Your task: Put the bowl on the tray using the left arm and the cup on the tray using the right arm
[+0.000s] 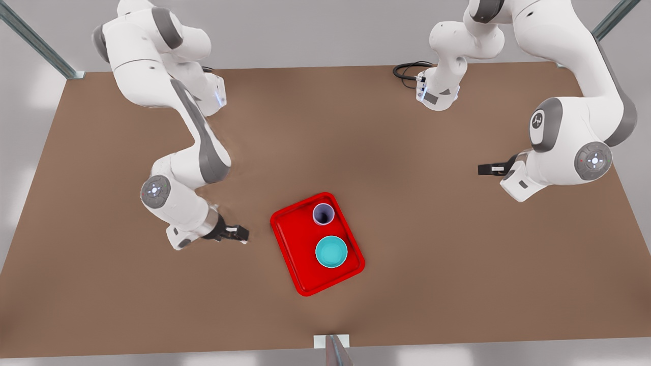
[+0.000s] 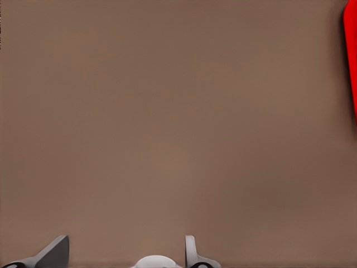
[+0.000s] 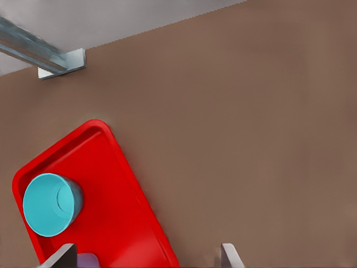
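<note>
The red tray lies near the table's middle front. On it stand the teal bowl and, just behind it, the lavender cup, both upright. My left gripper hovers open over bare table a little to the front view's left of the tray, whose rim shows in the left wrist view past the gripper. My right gripper is open, well off at the front view's right. Past that gripper, the right wrist view shows the bowl, the tray and a sliver of the cup.
Brown table top spreads wide around the tray. A metal post with a white bracket stands at the front edge; it also appears as the bracket in the right wrist view. A black cable loops at the back.
</note>
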